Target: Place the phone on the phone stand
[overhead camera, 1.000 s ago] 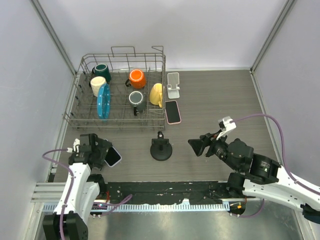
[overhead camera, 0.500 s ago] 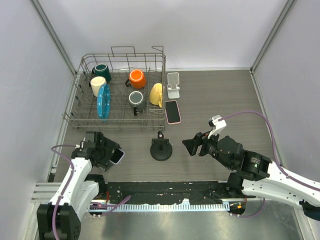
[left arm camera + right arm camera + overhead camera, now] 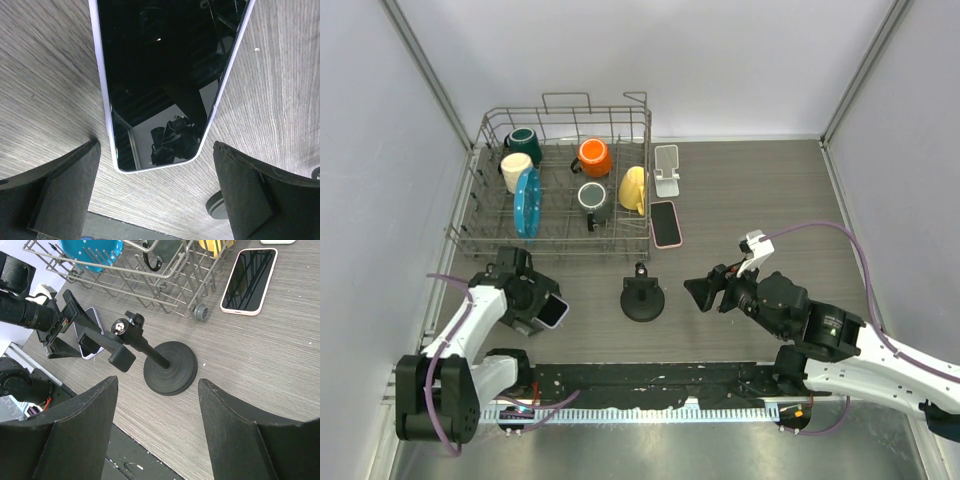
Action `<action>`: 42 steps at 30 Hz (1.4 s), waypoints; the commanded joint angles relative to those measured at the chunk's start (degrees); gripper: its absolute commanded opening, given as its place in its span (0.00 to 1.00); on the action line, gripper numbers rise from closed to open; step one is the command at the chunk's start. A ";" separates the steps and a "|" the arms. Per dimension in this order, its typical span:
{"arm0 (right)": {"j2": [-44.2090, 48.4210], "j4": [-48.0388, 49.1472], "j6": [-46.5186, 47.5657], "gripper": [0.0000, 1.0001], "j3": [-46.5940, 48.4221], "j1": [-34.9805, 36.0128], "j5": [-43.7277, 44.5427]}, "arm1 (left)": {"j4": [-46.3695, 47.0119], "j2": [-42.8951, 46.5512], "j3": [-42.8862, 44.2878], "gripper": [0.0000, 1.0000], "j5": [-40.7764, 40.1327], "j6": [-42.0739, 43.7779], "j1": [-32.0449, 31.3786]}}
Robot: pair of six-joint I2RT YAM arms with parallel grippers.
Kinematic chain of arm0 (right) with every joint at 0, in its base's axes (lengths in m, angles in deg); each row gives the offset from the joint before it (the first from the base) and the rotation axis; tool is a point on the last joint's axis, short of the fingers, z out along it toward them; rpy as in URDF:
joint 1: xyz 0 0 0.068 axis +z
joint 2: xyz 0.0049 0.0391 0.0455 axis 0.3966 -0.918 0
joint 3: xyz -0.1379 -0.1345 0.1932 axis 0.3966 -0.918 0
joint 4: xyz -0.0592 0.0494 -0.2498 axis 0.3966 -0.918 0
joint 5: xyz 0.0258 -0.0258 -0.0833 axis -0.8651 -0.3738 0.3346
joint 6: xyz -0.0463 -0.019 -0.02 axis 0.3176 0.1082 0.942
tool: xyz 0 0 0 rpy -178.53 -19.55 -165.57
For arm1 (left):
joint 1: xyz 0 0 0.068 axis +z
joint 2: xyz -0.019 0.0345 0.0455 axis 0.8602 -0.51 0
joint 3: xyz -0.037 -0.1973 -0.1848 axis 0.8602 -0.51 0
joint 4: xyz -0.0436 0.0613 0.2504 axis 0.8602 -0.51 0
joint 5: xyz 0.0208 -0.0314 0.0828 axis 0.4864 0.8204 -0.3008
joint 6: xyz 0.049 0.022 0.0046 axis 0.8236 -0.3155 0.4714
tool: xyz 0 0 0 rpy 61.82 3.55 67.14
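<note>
A: Left gripper (image 3: 157,195): fingers (image 3: 60,195) wide apart, straddling the near end of the phone (image 3: 165,75). It lies flat, screen up, well left of the stand (image 3: 643,298).

B: Lower until they flank its long edges (never the glass), then close squarely.

A: Right gripper (image 3: 703,293) hovers beside the stand, fingers apart, holding nothing.

B: It could steady the base.

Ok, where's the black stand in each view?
Top: black stand at centre, just below the rack.
Left wrist: not in it.
Right wrist: centre of the frame, clamp head leaning left.
Landmark: lavender phone, left of the stand in those two views; it fills the left wrist view.
</note>
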 commanded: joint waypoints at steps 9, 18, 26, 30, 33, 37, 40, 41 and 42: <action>-0.03 0.84 -0.59 0.71 0.81 0.00 1.06 | -3.41 -11.43 3.76 1.00 -8.45 -0.81 -0.24; -0.55 2.07 -0.51 0.71 0.63 0.00 -0.78 | -5.79 -17.59 5.34 0.92 -11.45 -1.69 -1.65; -3.27 -0.75 2.75 0.71 5.72 0.00 -1.13 | -6.94 -19.35 5.26 0.56 -10.49 -4.76 -2.18; -5.73 -1.63 3.45 0.71 7.66 0.00 -1.66 | -7.12 -19.18 4.73 0.28 -9.35 -4.94 -2.26; -6.44 -0.57 2.75 0.71 6.96 0.00 -1.75 | -7.29 -18.13 4.47 0.02 -8.30 -4.33 -2.26; -7.32 1.10 1.52 0.71 5.03 -0.09 -2.45 | -7.55 -16.72 4.03 0.00 -6.28 -2.31 -2.26; -8.55 1.54 1.17 0.71 4.85 0.00 -4.98 | -8.09 -14.00 3.07 0.00 -3.65 -1.34 -2.26; -9.08 1.45 1.34 0.71 5.02 0.00 -5.78 | -7.65 -12.51 2.28 0.00 -2.85 -0.90 -2.26; -9.52 1.19 1.26 0.71 5.11 0.00 -6.23 | -7.12 -11.37 1.84 0.00 -1.88 -0.29 -2.26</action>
